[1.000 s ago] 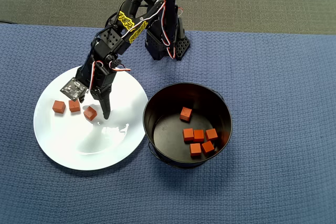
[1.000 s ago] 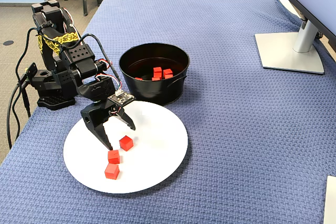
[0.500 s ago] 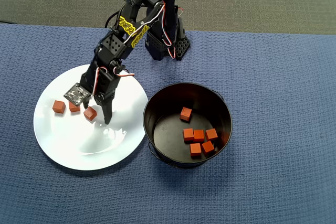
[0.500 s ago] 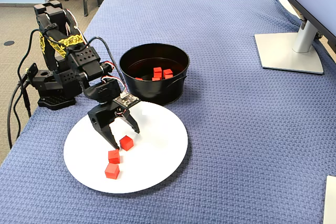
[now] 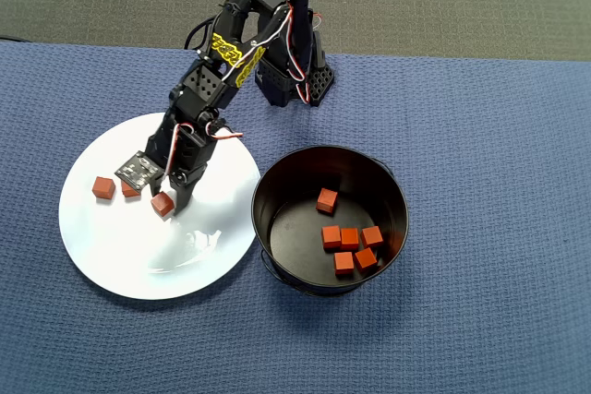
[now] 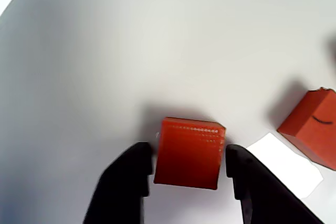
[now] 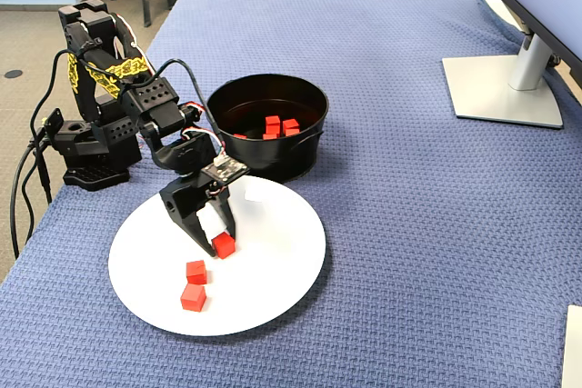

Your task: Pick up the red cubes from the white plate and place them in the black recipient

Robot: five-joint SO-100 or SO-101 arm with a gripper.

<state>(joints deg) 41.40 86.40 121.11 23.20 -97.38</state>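
Note:
My gripper stands low over the white plate, shut on one red cube that still rests on the plate. In the wrist view a black finger presses each side of it. Two more red cubes lie just left of it on the plate; one is partly hidden under the wrist camera board. The black recipient stands right beside the plate and holds several red cubes.
The arm's base stands behind the plate and pot, at the edge of the blue woven cloth. Cables hang off its left side. A monitor foot sits far off on the right in the fixed view.
The gripper has dropped and closed from wide open onto the nearest cube, nudging it slightly. The other two cubes on the plate and those in the pot have not moved.

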